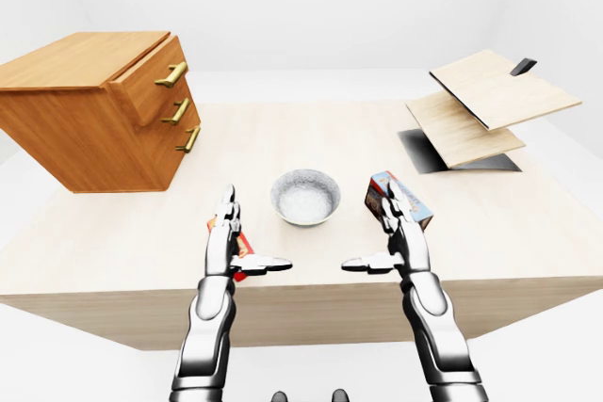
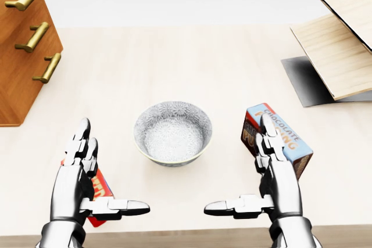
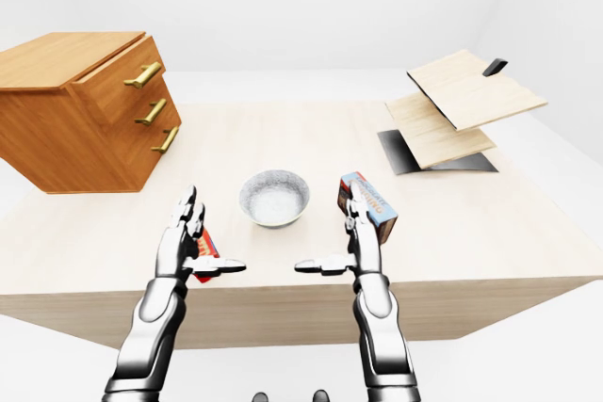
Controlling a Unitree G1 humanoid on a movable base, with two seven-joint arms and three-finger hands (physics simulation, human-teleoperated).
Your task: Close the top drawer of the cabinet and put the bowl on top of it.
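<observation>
A wooden cabinet [image 1: 85, 110] with three brass-handled drawers stands at the table's far left; its top drawer [image 1: 151, 77] is pulled out a little. A patterned grey-white bowl [image 2: 172, 132] sits upright in the middle of the table, nothing in it. My left hand [image 2: 96, 184] hovers open to the bowl's lower left, fingers straight, thumb pointing right. To the bowl's lower right my right hand [image 2: 258, 184] mirrors it, open too. Neither hand touches the bowl or the cabinet.
A red packet [image 2: 102, 193] lies under my left hand. A chocolate box [image 2: 288, 137] stands just behind my right hand. At the far right, light wooden boards [image 1: 490, 101] lean over a dark plate [image 1: 424, 152]. The table edge [image 1: 301, 294] runs below my hands.
</observation>
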